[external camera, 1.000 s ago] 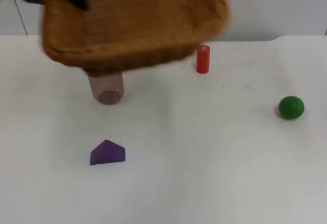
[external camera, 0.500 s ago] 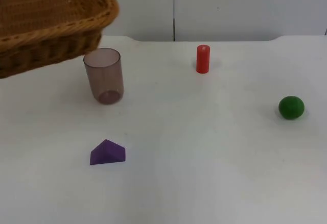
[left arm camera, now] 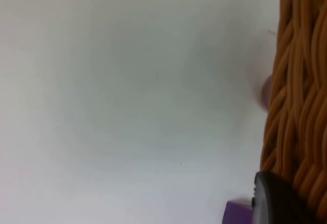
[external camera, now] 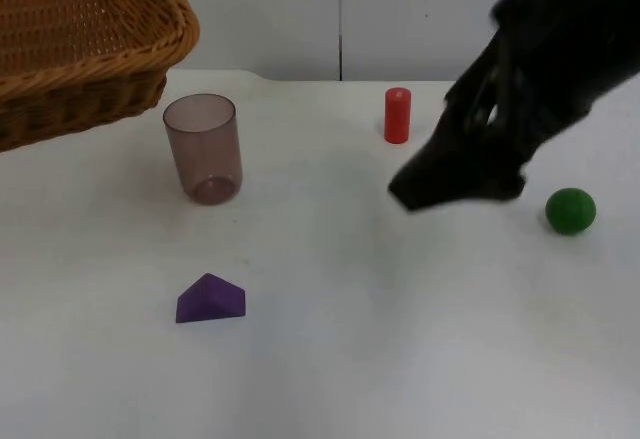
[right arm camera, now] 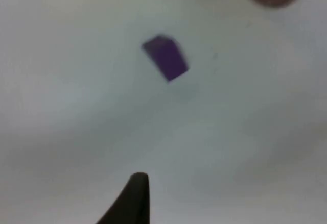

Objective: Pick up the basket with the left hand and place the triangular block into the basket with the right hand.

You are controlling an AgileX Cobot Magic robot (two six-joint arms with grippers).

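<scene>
Holding woven wicker basket (external camera: 85,49) aloft: left end effector | right end effector (external camera: 440,191): grip unclear | purple triangular block (external camera: 210,299) on table

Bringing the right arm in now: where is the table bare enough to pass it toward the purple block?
Bare table runs between purple triangular block and green ball, below the right gripper. It is crowded near the translucent cup, wicker basket and red cylinder.
</scene>
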